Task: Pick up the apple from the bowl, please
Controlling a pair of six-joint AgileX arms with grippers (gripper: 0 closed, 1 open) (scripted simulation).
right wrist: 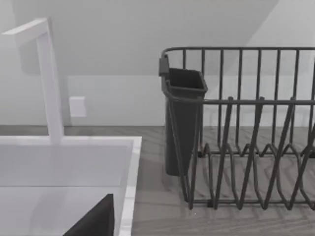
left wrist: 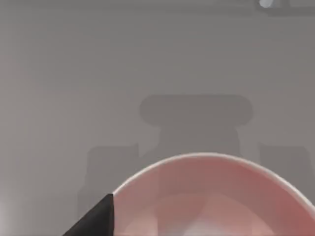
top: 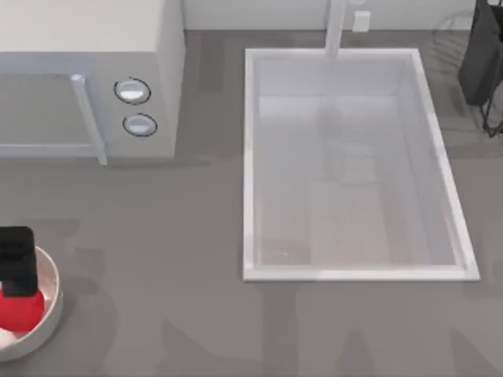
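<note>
At the counter's (top: 196, 236) far left edge, near the front, sits our bowl (top: 53, 302), partly cut off by the top view's border. The apple (top: 22, 310) lies inside it, near the middle. Our left end effector (top: 16, 263) hangs directly over the apple, still clear of it; we cannot tell whether its fingers are spread or closed. In the left wrist view, the bowl's rim (left wrist: 206, 158) arcs below bare counter. Behind the bowl stands a microwave (top: 86, 78), with open grey counter between them. Further right lies the sink (top: 250, 157), its faucet (top: 336, 27) at the back edge. Our right arm (top: 481, 55) is parked in front of a dish rack at the back right corner.
</note>
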